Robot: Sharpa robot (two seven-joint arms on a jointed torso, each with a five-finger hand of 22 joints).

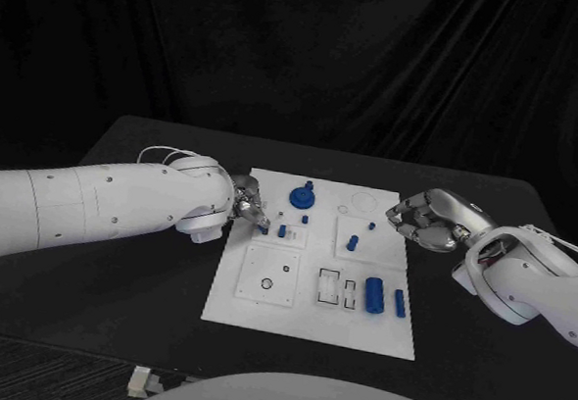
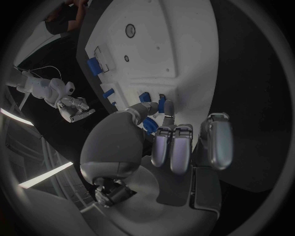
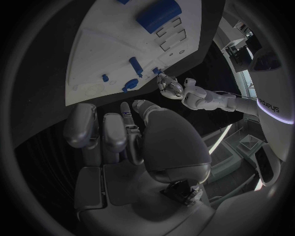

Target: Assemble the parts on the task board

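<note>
Blue parts [image 1: 376, 296] are spread over the white task board [image 1: 262, 310] at frame centre. A small blue peg [image 2: 162, 104] is pinched by the left hand [image 1: 247, 207], apparently for insertion; the right hand [image 1: 424, 222] is held curled, empty, at the board's upper-right edge.

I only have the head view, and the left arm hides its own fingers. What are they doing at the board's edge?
Observer: In the left wrist view, the left hand has its thumb and a fingertip on either side of a small blue part standing on the board. I cannot tell whether it is gripped.
Operator: And the right hand, anything in it?
Observer: No. The right wrist view shows the right hand with an empty palm and its fingers curled.
</note>
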